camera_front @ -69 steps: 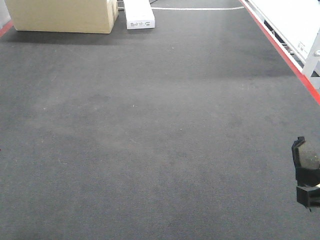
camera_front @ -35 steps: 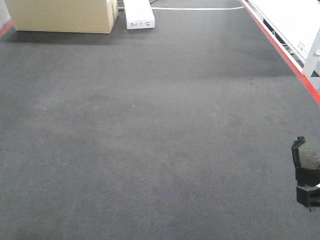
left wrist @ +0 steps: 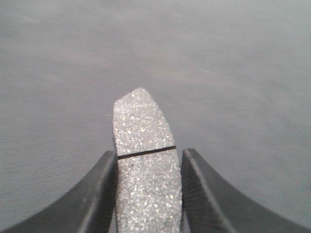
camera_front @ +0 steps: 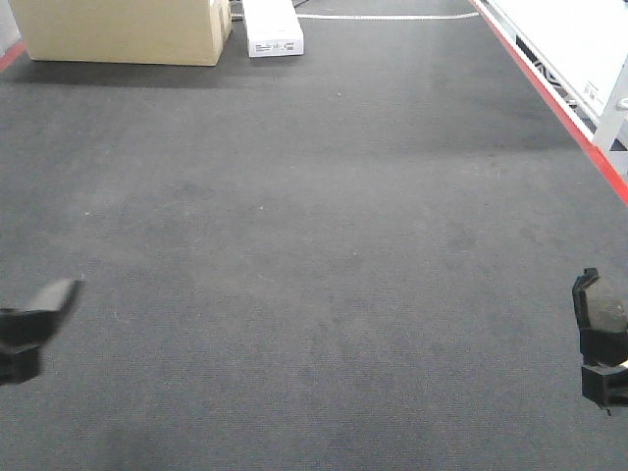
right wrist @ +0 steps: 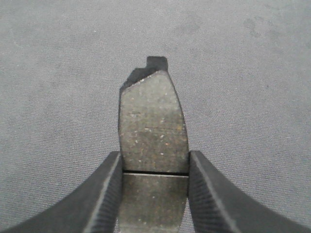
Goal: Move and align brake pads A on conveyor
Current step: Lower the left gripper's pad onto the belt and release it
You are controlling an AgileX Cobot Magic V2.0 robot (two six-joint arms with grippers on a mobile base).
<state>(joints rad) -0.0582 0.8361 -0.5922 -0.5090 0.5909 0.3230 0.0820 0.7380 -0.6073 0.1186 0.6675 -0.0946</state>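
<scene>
The wide charcoal carpet-textured conveyor belt (camera_front: 314, 245) carries a tan cardboard box (camera_front: 123, 29) at its far left, with a white rectangular box (camera_front: 272, 27) just right of it. Nearer, the black left end effector (left wrist: 148, 158) holds a dark grey oblong brake pad (left wrist: 141, 121) at the left edge. The black right end effector (right wrist: 154, 162) holds a second brake pad (right wrist: 150, 116) at the right edge, well apart from the first.

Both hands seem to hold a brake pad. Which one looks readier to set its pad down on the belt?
Probably the left hand: its brake pad is moving in over the conveyor. The right hand also grips the other brake pad, but it is holding still, so it seems less ready.
</scene>
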